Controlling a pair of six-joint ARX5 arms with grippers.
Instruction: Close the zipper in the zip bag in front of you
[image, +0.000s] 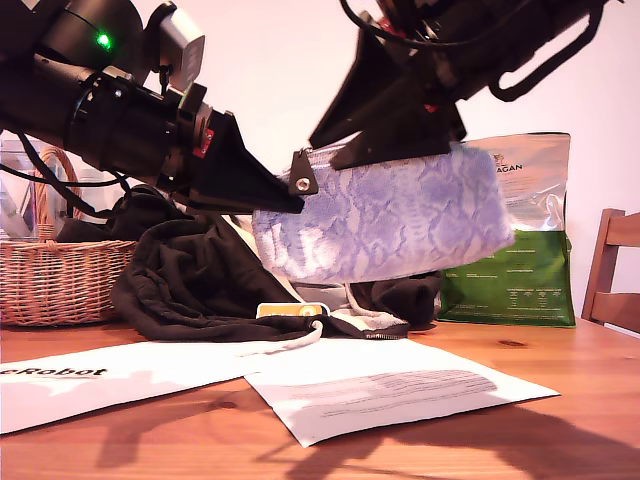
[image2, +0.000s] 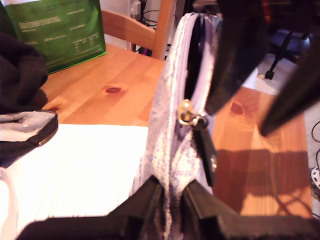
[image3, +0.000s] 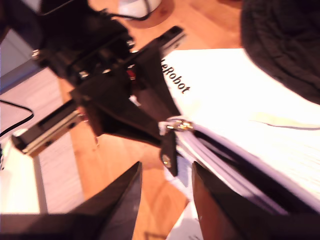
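The zip bag (image: 390, 215), a lilac snakeskin-print pouch, hangs tilted above the table. My first gripper (image: 290, 200) reaches in from the exterior view's left and is shut on the pouch's end (image2: 172, 192). The zipper (image2: 192, 65) gapes open along the top beyond its gold slider (image2: 187, 114). A dark pull tab (image2: 205, 150) dangles from the slider. My second gripper (image: 335, 150) comes down from the exterior view's upper right. It stands open, and the pull tab (image3: 168, 150) hangs just beyond its fingertips (image3: 137, 172).
A black clothing heap (image: 190, 270) lies behind the pouch. A wicker basket (image: 55, 275) stands at the exterior view's left, a silver-and-green foil bag (image: 520, 240) and a wooden chair (image: 615, 270) at its right. White papers (image: 380, 385) cover the wooden table (image: 560, 440).
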